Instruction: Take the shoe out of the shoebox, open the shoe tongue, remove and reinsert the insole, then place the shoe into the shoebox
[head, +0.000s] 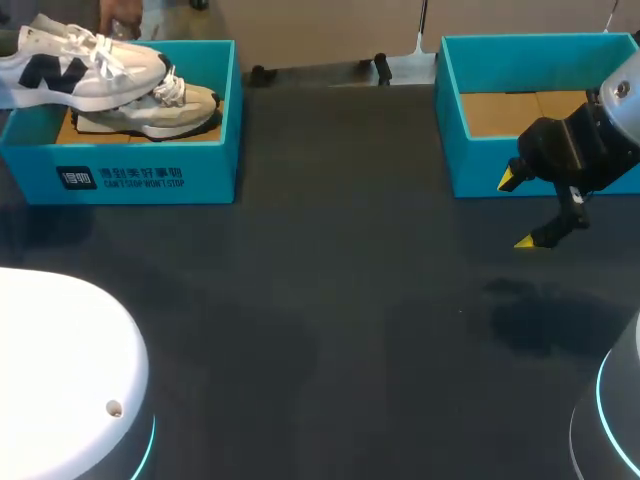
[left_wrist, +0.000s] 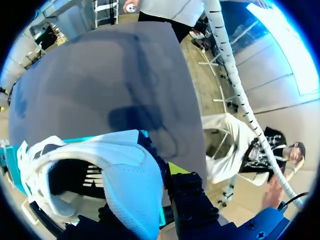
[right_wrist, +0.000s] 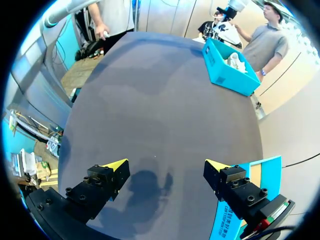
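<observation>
A white sneaker (head: 80, 62) with a dark side mark hangs tilted over the left teal shoebox (head: 150, 175), reaching past the view's left edge. A second, matching sneaker (head: 160, 108) lies in that box. In the left wrist view my left gripper (left_wrist: 155, 175) is shut on the lifted sneaker's heel (left_wrist: 127, 185); one yellow tip shows beside it and the other finger is hidden behind the shoe. My right gripper (head: 520, 212) hovers open and empty over the table, just in front of the right shoebox (head: 480, 175). Its fingers (right_wrist: 117, 167) stand wide apart.
The right teal shoebox holds only its bare cardboard floor; its corner (right_wrist: 250, 185) lies close beside my right gripper. The left shoebox (right_wrist: 227, 70) shows far across the dark table (head: 340, 300). White arm bases (head: 60, 370) stand at the near corners.
</observation>
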